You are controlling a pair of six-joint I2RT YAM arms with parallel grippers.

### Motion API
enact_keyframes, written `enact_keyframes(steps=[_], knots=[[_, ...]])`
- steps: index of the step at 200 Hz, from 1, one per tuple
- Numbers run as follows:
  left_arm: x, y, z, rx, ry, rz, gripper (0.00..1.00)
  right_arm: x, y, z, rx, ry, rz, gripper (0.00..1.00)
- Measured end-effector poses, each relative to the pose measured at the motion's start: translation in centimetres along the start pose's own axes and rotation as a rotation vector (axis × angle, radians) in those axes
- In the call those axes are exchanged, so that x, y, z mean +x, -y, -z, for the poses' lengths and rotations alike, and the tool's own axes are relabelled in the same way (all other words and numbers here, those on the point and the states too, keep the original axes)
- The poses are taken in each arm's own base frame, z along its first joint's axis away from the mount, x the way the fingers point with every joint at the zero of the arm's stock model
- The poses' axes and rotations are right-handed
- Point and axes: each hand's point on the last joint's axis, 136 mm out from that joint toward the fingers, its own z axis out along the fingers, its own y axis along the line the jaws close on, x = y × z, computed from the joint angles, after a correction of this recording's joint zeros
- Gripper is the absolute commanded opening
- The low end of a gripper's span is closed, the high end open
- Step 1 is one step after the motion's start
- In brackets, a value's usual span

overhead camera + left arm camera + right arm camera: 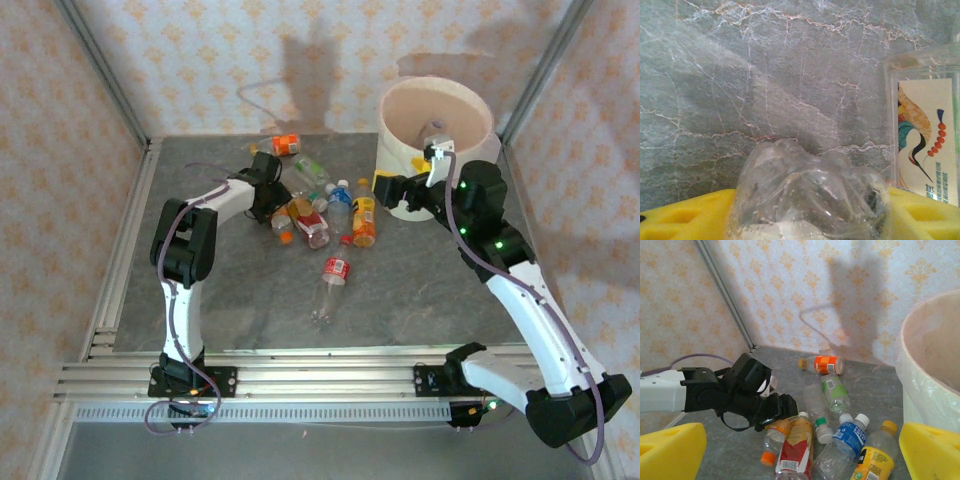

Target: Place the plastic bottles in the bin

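Plastic bottles (320,210) lie clustered on the worktop (420,290), left of the bin (395,150). Looks like the grasp step: your left claw (807,215) is closing on a clear bottle (805,175); right claw (802,440) gapes empty beside the bin. Next you'd lift clear of neighbours, carry over the rim, release.

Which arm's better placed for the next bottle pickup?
Left. The left gripper sits in the pile, yellow fingers flanking a clear bottle. The right gripper hangs open by the bin, empty.

Grey veined tabletop (420,290), patterned wallpaper walls (200,60) (pale orange motifs), aluminium rails (320,375).
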Motion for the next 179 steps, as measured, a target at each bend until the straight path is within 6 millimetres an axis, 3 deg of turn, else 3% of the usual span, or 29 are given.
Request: enact_keyframes(steps=[60, 95, 119, 153, 179], knots=[[-0.8, -1.1, 0.4, -0.006, 0.018, 0.012, 0.52, 0.4, 0.5, -0.3, 0.023, -0.006, -0.029, 0.99], [-1.4, -2.1, 2.4, -0.001, 0.039, 0.019, 0.49, 1.4, 1.8, -1.3, 0.064, 0.025, -0.162, 0.99], [-1.9, -0.5, 6.4, 0.101, 0.072, 0.009, 0.49, 2.1, 1.6, -2.4, 0.043, 0.017, -0.242, 0.99], [-3.4, 5.0, 14.9, 0.362, 0.163, -0.022, 0.49, 2.5, -1.0, -3.9, -0.043, 0.002, -0.266, 0.99], [-2.6, 9.3, 21.1, 0.574, 0.202, -0.078, 0.49, 3.3, -3.0, -5.7, -0.104, -0.042, -0.28, 0.99]])
